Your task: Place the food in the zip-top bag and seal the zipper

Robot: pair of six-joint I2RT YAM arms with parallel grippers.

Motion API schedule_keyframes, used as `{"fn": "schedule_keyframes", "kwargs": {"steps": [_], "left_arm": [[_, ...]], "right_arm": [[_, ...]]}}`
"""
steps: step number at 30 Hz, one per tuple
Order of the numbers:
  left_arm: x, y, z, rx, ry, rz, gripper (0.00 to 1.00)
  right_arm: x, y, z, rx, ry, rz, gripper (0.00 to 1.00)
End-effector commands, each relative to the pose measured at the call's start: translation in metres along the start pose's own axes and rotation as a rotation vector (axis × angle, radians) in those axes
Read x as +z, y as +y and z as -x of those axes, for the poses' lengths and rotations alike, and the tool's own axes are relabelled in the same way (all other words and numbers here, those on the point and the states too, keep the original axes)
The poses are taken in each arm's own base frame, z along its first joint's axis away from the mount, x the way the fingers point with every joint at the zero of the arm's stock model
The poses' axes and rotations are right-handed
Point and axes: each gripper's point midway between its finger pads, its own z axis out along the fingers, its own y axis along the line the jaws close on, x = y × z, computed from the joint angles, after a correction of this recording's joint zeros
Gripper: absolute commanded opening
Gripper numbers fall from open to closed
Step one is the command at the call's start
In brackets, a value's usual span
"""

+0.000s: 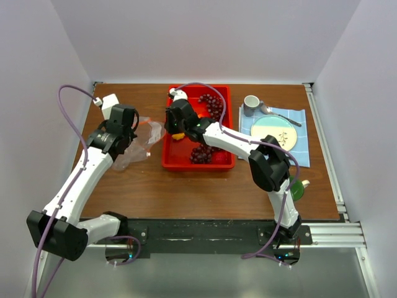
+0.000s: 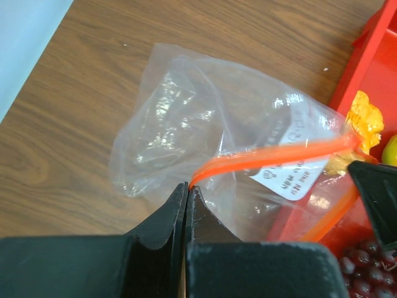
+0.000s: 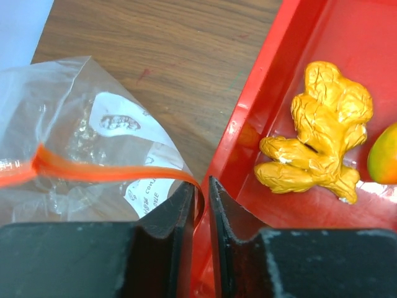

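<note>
The clear zip-top bag (image 1: 139, 144) is held up above the wooden table left of the red tray (image 1: 226, 127). My left gripper (image 2: 188, 186) is shut on one end of the orange-red zipper (image 2: 267, 158), which stretches right above the white label (image 2: 298, 171). My right gripper (image 3: 200, 186) stands at the tray's left wall, its jaws a narrow gap apart with the zipper's other end (image 3: 111, 172) curling down between them. The yellow-orange cluster (image 3: 322, 136) lies in the tray beside it. Grape bunches (image 1: 211, 105) (image 1: 201, 154) and a red fruit (image 1: 221, 157) are also in the tray.
A yellow-green round fruit (image 3: 384, 154) sits right of the cluster. A blue cloth (image 1: 298, 118) at the right carries a mug (image 1: 251, 104), a spoon (image 1: 282, 116) and a plate (image 1: 278, 131). A green object (image 1: 298, 188) lies near the right arm.
</note>
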Motion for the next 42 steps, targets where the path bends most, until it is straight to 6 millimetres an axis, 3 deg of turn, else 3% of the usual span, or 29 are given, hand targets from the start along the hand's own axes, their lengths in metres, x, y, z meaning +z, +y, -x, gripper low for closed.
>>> {"fn": "schedule_keyframes", "kwargs": {"steps": [1, 3, 9, 16, 21, 23, 26, 29, 32, 35, 38, 42], "left_arm": [[-0.001, -0.01, 0.012, -0.072, -0.055, -0.057, 0.0], [0.002, -0.019, 0.009, -0.082, -0.04, -0.091, 0.0], [0.008, -0.042, 0.003, -0.101, 0.007, -0.171, 0.0], [0.015, -0.055, -0.001, -0.13, 0.024, -0.206, 0.0], [0.02, -0.064, -0.003, -0.142, 0.033, -0.226, 0.0], [0.021, -0.066, -0.003, -0.142, 0.036, -0.233, 0.0], [0.021, -0.071, 0.001, -0.145, 0.033, -0.247, 0.0], [0.021, -0.074, 0.003, -0.141, 0.032, -0.26, 0.0], [0.021, -0.077, 0.004, -0.132, 0.034, -0.271, 0.0], [0.021, -0.08, 0.005, -0.126, 0.032, -0.283, 0.0], [0.023, -0.083, 0.004, -0.122, 0.037, -0.294, 0.0], [0.024, -0.086, 0.003, -0.117, 0.044, -0.306, 0.0]], "right_arm": [[-0.012, 0.014, 0.031, -0.055, -0.067, 0.047, 0.3], [-0.018, 0.02, 0.034, -0.058, -0.078, 0.076, 0.4], [-0.034, 0.037, 0.046, -0.076, -0.093, 0.158, 0.56], [-0.067, 0.045, 0.067, -0.093, -0.149, 0.198, 0.68], [-0.086, 0.036, 0.073, -0.109, -0.162, 0.165, 0.73], [-0.093, 0.02, 0.075, -0.112, -0.171, 0.093, 0.75], [-0.089, -0.019, 0.07, -0.107, -0.144, -0.033, 0.77], [-0.079, -0.09, 0.067, -0.031, -0.09, -0.176, 0.78], [-0.073, -0.146, 0.052, -0.011, -0.034, -0.302, 0.84], [-0.064, -0.18, 0.036, -0.055, 0.029, -0.398, 0.92], [-0.051, -0.192, 0.019, -0.072, 0.087, -0.406, 0.98], [-0.034, -0.191, -0.003, -0.074, 0.163, -0.367, 0.99]]}}
